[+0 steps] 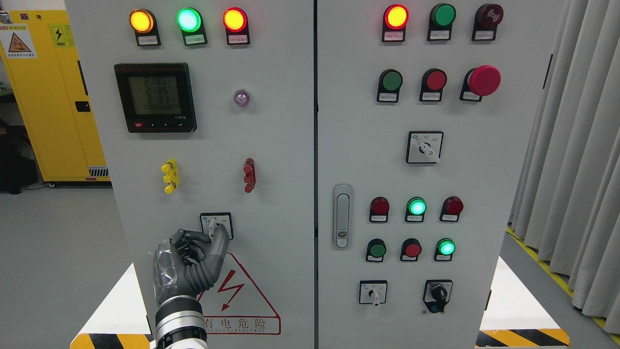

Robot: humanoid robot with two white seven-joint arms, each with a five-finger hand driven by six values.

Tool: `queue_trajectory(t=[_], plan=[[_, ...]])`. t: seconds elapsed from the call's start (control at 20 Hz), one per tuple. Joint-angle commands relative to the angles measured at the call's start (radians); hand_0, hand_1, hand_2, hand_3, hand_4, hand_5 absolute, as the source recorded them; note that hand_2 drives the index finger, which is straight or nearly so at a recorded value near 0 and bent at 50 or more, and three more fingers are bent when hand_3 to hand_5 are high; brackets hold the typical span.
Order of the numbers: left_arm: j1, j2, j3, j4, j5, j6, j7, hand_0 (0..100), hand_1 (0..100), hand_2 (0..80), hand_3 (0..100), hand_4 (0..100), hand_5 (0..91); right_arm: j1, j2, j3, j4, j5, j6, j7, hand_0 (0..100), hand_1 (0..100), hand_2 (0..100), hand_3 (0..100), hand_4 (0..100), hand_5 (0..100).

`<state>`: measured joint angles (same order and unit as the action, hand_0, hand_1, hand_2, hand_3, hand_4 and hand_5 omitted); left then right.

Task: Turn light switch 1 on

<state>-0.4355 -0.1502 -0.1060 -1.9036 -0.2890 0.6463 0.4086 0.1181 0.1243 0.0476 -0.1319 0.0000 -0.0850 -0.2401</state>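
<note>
At the far left stands a yellow cabinet [53, 97] with warning labels, behind the grey control panel [281, 145] that fills most of the view. On the panel's left door, three lit indicator lamps run across the top: amber [141, 21], green [188, 20] and red [235, 20]. Below them sits a digital meter [155, 97] with a lit display, and further down a yellow terminal block [170, 176] and a red one [249, 175].

Low on that door is the rotary light switch [216, 225], a small square plate with a white knob. The left hand [193, 257] rises from the bottom edge, most fingers curled in, with one extended finger [219, 242] touching the knob. It is not possible to tell whether the knob is pinched. A red triangular electric-hazard sign [237, 295] lies just beneath.

Right of the door handle [342, 215], the right door carries more lamps, push buttons, a red mushroom button [483, 80] and three selector switches. Grey curtains [576, 155] hang at the far right.
</note>
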Motion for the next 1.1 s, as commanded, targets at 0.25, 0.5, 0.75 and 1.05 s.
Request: queue_trajectory(t=[0.25,0.5,0.75,1.05], plan=[[0.0,0.0,0.0,0.001,0.002,0.0,-0.001,42,66,67.0,100,91,85.2,0.0,0.0,0.0,0.0,-0.029,0.001,-0.001,0,50,4,0,0,0],[0.0,-0.002,0.0,0.001,0.004,0.0,-0.001,46,65,67.0,100,91,85.1,0.0,0.0,0.0,0.0,-0.029,0.001,-0.001,0,50,4,0,0,0],[0.0,-0.002,0.0,0.001,0.004,0.0,-0.001,50,65,67.0,100,91,85.1,0.0,0.0,0.0,0.0,-0.029,0.001,0.001,0,50,4,0,0,0],[0.0,-0.002,0.0,0.006,0.004,0.0,-0.001,54,64,67.1,100,91,84.7,0.0,0.0,0.0,0.0,-0.029,0.001,-0.001,0,50,4,0,0,0]])
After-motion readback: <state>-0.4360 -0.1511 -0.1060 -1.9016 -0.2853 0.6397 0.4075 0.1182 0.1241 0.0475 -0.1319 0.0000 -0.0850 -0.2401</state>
